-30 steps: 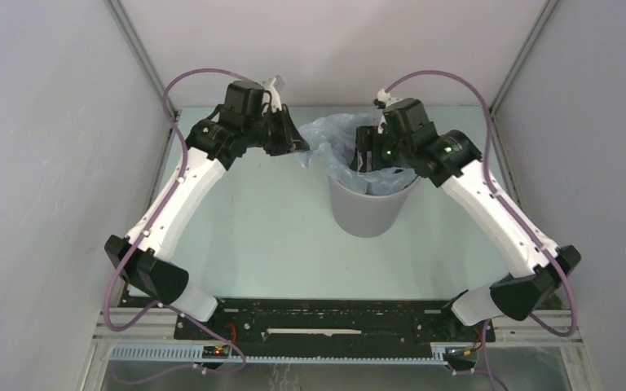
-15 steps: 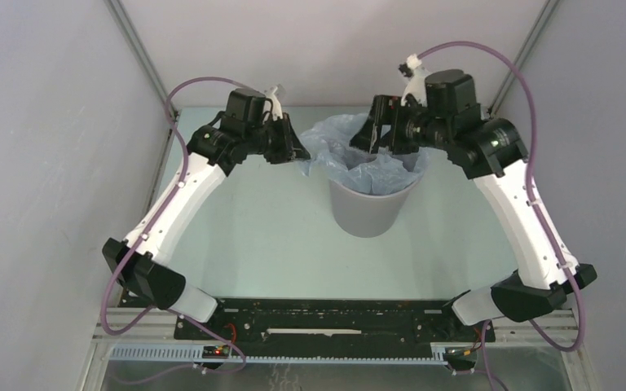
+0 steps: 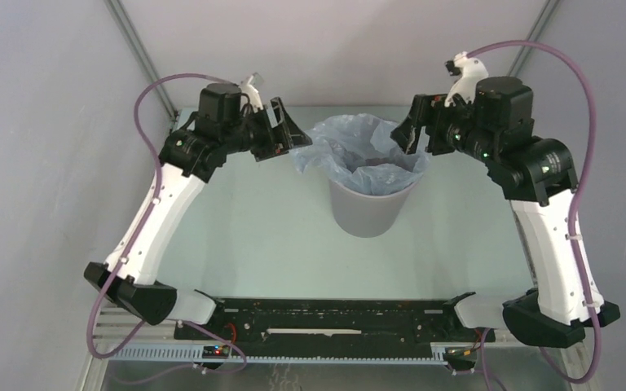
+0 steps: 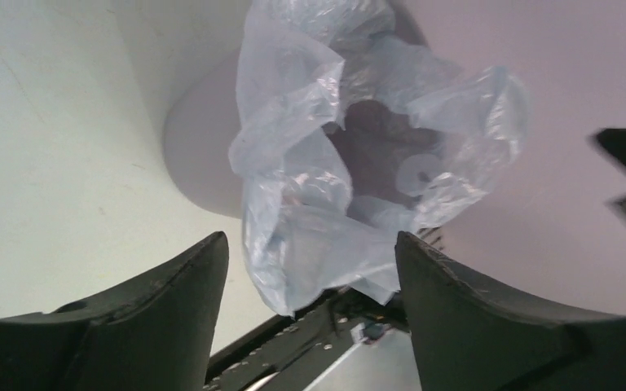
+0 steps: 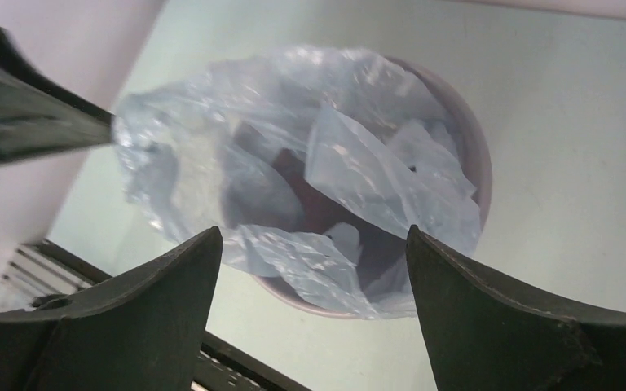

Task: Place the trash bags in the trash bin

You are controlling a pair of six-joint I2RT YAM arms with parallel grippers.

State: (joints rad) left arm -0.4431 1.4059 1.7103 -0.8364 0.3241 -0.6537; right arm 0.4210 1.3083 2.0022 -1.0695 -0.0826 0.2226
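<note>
Where the trash bin [image 3: 372, 213] stands: on the table [image 3: 269, 236], toward its far edge and about midway between the left and right edges, upright, mouth up.
Trash bag [image 3: 359, 147]: in the bin, its pale blue wrinkly film standing up above the rim round part of it. It spills out over the rim on the left. In the middle it sags, and the dark inside shows there.
Bag on the right: the right wrist view shows loose flaps folded inward over the opening, with a strip of grey rim bare at that side.
Left gripper [image 3: 293, 134]: in the air just beside the bag's left fold, pointing toward the bin. Its jaws are wide apart with nothing pinched between them. The wrist view shows the film beyond the two dark fingers [image 4: 171, 293]. Whether a fingertip grazes the film, I cannot tell.
Right gripper [image 3: 407, 134]: in the air at the bin's far right, above the rim, jaws spread wide and empty. From its own camera only the middle of the bin's mouth shows between the fingers [image 5: 489, 309].
Arms: both reach from the near edge, one either side of the bin.
</note>
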